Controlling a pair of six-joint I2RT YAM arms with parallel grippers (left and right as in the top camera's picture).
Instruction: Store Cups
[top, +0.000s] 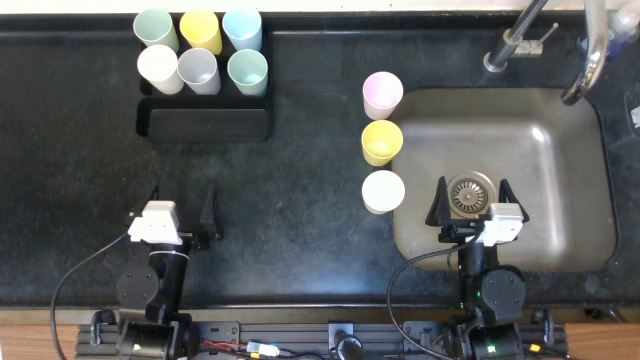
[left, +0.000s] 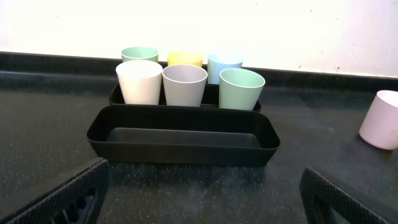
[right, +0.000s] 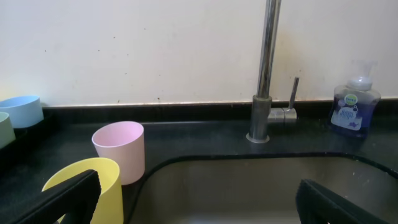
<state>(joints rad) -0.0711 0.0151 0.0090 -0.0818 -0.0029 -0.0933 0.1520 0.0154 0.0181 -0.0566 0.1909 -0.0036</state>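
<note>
Top view: six cups (top: 198, 70) in rear tray (left: 114, 95), three cups (top: 381, 142) beside sink (top: 545, 190).

- Six cups (top: 198, 70) stand in the tray's (top: 205, 123) far half.
- Along the sink's (top: 530, 170) left rim: pink cup (top: 382, 93), yellow cup (top: 381, 141), white cup (top: 383, 191).
- Below, left gripper (top: 182, 195) and right gripper (top: 470, 190) gape wide.

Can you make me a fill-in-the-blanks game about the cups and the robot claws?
1. The number of cups standing in the black tray is ___.
2. Beside the sink, the cup between the pink cup and the white cup is coloured ___.
3. The left claw and the right claw hold nothing; their fingers are spread ___, not shut.

Missing words: six; yellow; open.
</note>
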